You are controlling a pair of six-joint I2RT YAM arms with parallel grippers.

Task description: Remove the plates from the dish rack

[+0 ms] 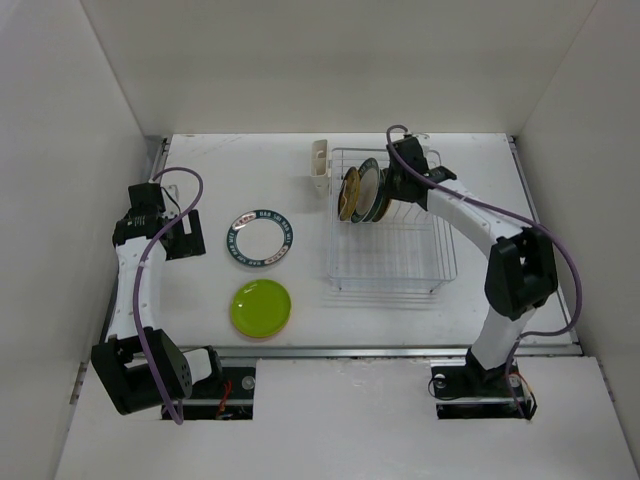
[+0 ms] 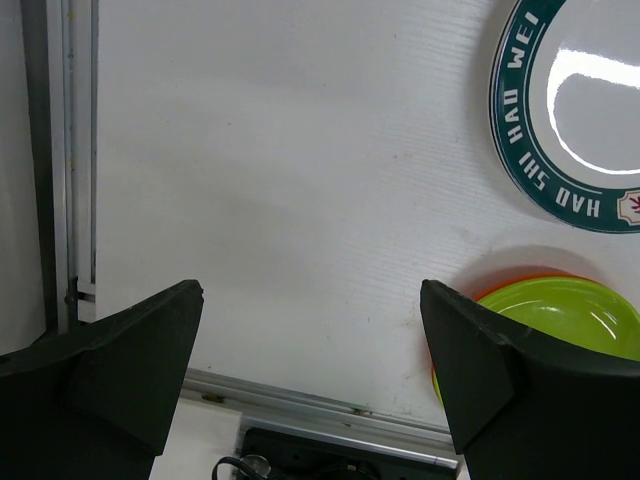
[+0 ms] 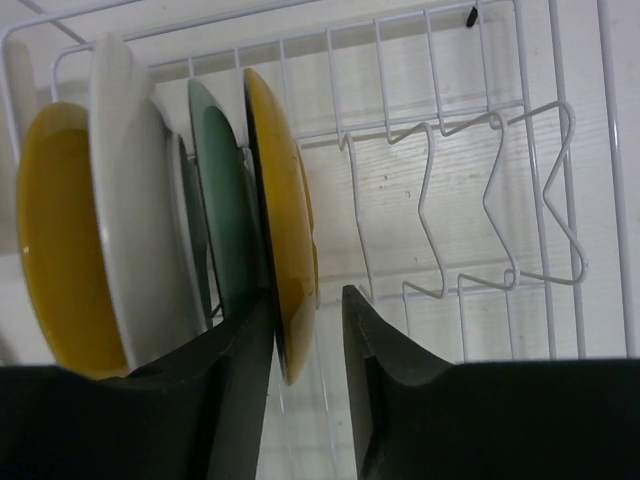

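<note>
- The right gripper's [image 3: 305, 330] jaws stand part-closed astride the lower rim of an amber-yellow round plate [image 3: 285, 220]. One jaw is against its back face and a gap shows at the other, so I judge it not yet clamped.
- That plate stands on edge in the white wire dish rack [image 1: 440, 250], at the rack's 10 o'clock corner. Its disc runs 12 to 6 in the overhead view, with the jaws at its 3 o'clock side.
- The right arm is plainly the nearer one, and a straight lift looks the likely way out.
- Obstruction: a dark green plate [image 3: 225, 200] stands just behind the amber one, with a white plate [image 3: 125, 200] and a yellow plate [image 3: 60, 240] beyond it. They are closely packed and could be dragged along. Bent wire dividers stand at the free side.
- A cream utensil cup [image 1: 319, 165] hangs outside the same corner.
- The left gripper [image 2: 310, 340] has its jaws released wide and empty, above the bare white desk [image 1: 220, 170].
- Unloaded plates lie at the rack's 9 o'clock: a white teal-rimmed plate [image 1: 260, 240] and, at its 6 o'clock, a lime green plate [image 1: 261, 307] on an orange plate [image 2: 520, 283].
</note>
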